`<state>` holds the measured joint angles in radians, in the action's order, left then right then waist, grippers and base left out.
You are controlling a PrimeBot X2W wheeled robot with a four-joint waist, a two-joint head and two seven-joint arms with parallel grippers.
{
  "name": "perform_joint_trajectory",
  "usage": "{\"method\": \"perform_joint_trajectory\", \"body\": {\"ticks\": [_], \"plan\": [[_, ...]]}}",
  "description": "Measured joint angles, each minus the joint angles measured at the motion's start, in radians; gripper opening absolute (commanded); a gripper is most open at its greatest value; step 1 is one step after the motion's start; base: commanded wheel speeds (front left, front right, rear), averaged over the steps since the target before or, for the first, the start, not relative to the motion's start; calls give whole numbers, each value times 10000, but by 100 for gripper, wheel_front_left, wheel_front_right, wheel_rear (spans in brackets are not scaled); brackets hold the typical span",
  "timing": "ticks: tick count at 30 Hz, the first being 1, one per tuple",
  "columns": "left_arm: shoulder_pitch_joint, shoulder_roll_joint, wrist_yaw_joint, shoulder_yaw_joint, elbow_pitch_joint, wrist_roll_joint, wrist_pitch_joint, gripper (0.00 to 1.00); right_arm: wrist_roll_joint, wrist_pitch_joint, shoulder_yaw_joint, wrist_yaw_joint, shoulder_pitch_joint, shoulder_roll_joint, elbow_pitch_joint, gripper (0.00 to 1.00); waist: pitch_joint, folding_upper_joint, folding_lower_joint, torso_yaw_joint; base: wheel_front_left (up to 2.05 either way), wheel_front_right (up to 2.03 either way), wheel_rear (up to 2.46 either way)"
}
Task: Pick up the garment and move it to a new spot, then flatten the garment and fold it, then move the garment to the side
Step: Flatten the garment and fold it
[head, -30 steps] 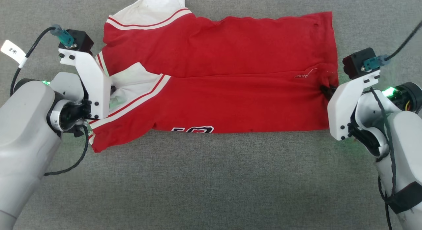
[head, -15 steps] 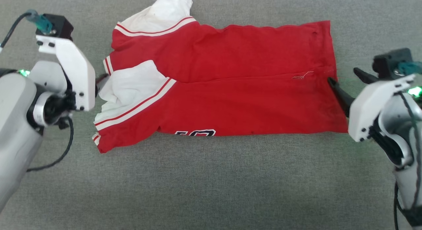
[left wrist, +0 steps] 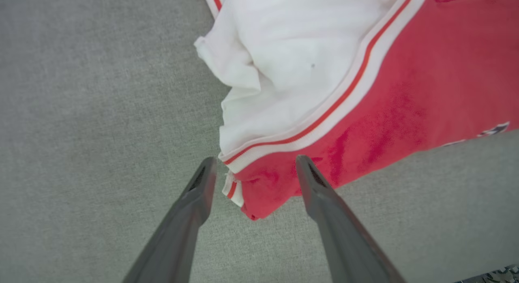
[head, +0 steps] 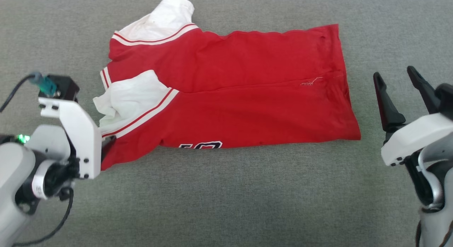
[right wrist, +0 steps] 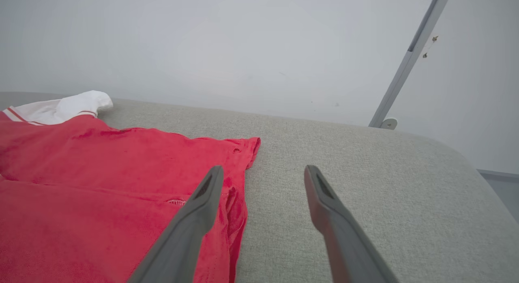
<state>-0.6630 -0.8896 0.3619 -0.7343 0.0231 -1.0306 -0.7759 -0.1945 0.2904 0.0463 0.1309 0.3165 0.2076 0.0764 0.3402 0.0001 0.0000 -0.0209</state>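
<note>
Folded garment (head: 226, 98) lies flat on the grey surface (head: 226, 204). Left gripper (left wrist: 253, 165) hangs wide open at its sleeve-end corner, empty. Right gripper (head: 393, 73) gapes empty just beside the hem.

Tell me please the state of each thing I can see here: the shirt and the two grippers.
garment: folded over once, lying flat on the grey surface, not held
left gripper: open, astride the garment's near left corner
right gripper: open, beside the garment's right end, holding nothing
</note>
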Motion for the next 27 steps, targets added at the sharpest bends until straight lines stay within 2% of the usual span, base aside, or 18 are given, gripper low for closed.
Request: {"method": "perform_joint_trajectory", "body": {"ticks": [1, 4, 7, 15, 16, 17, 18, 27], "plan": [[315, -167, 205, 38, 278, -111, -2, 100, 127, -245, 207, 0, -159, -313, 186, 100, 21, 0, 0, -73, 0, 0, 0], [658, -265, 418, 88, 303, -215, 31, 100, 330, -474, 372, 0, -384, -639, 387, 100, 70, 0, 0, -187, 0, 0, 0], [813, -215, 424, 161, -44, -320, 263, 100, 410, -451, 391, 0, -576, -846, 439, 100, 131, 0, 0, -322, 0, 0, 0], [787, 313, -194, 286, -1818, -709, 573, 100, 255, 276, 163, 0, -857, -1093, 316, 100, 347, 0, 0, -627, 0, 0, 0], [709, 385, -291, 274, -1990, -721, 539, 78, 165, 431, 150, 0, -860, -1114, 291, 100, 369, 0, 0, -636, 0, 0, 0], [650, 462, -431, 267, -2132, -736, 539, 17, 92, 631, 92, 0, -861, -1112, 244, 100, 390, 0, 0, -635, 0, 0, 0], [576, 552, -527, 259, -2297, -798, 527, 0, 36, 819, 50, 0, -867, -1120, 184, 100, 403, 0, 0, -624, 0, 0, 0], [-74, 1216, -1174, -40, -3110, -656, 545, 0, -364, 3129, -138, 0, -363, -1014, -320, 100, 471, 0, 0, -289, 0, 0, 0]]}}
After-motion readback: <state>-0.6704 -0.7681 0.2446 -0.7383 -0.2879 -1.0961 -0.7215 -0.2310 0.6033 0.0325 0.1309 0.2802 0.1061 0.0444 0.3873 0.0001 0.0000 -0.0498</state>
